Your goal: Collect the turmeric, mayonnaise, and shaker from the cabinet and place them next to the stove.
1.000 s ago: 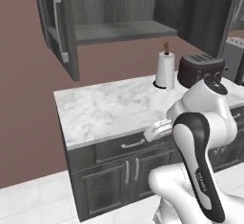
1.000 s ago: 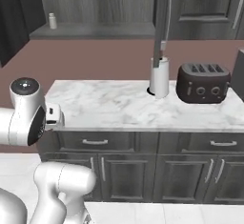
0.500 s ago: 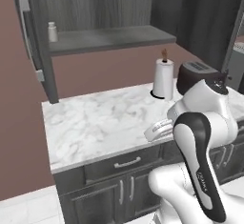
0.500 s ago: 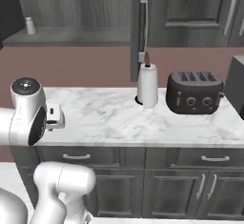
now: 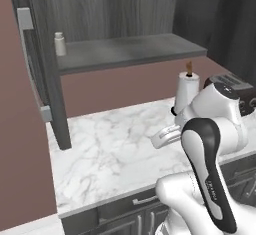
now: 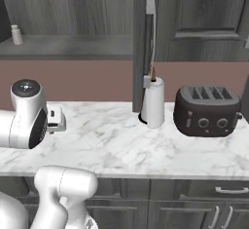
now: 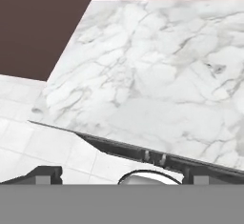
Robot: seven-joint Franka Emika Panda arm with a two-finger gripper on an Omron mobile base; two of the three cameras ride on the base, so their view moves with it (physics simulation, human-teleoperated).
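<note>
The dark grey cabinet (image 5: pixel 130 51) stands open above the counter, its door (image 5: pixel 37 69) swung out to the left with a pale bar handle. On its shelf, at the far left, stands the small pale shaker (image 5: pixel 60 44), which the right base view has at upper left (image 6: pixel 17 34). The turmeric, the mayonnaise and the stove are out of view. My gripper (image 7: pixel 124 178) is open and holds nothing, its tips wide apart at the bottom of the hand view. It hangs in front of the counter's edge, well below the shelf. The hand (image 6: pixel 55 119) sits folded close to the arm.
A white marble counter (image 5: pixel 110 149) runs under the cabinet. A paper towel roll (image 6: pixel 153 102) and a dark toaster (image 6: pixel 206 111) stand at its right. The open cabinet door (image 6: pixel 146 43) hangs just in front of the roll. Dark drawers (image 6: pixel 194 194) sit below, over white floor tiles (image 7: pixel 43 142).
The whole picture has shifted: the base has driven, and the cabinet shelf and shaker now sit nearer and more central. The arm keeps its folded pose and the gripper stays open.
</note>
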